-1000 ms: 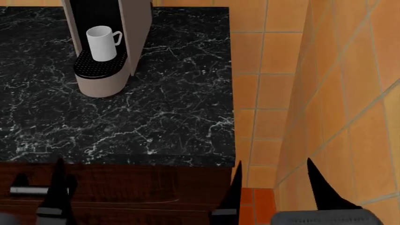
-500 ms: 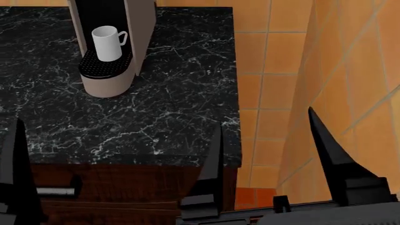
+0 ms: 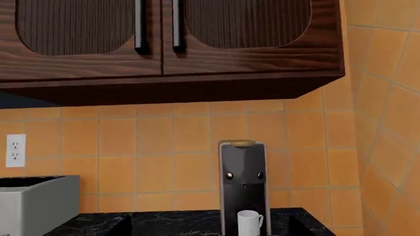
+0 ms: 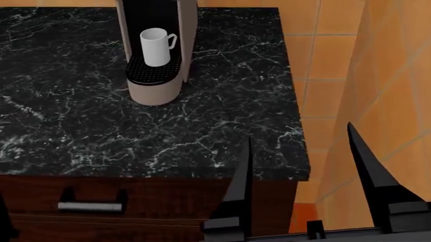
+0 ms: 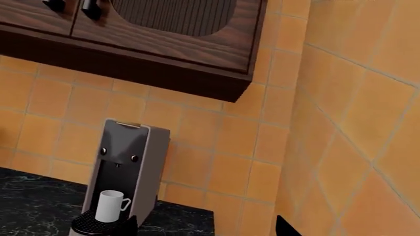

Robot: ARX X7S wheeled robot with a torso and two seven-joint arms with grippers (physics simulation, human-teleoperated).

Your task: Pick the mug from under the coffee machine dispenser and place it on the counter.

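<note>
Mug [image 4: 156,47] sits on the machine [image 4: 156,75] drip tray at 11 o'clock, handle toward 3; light, rigid, probably slick, so pinch the body mid-height; left claw just in view, spread empty, right claw [image 4: 300,189] at 5 spread empty.

A dark wood wall cabinet [image 3: 170,46] hangs above the orange tiled wall [image 3: 164,142], with two doors that have ribbed inset panels and a pair of vertical bar handles [image 3: 157,24] close together at the middle seam. A white wall outlet [image 3: 15,150] sits on the tiles near a grey box-shaped appliance [image 3: 36,204], seen only in part. In the head view, dark wood drawers [image 4: 135,201] carry a silver bar handle [image 4: 90,205]. An orange tiled side wall [image 4: 384,91] rises to the right.
</note>
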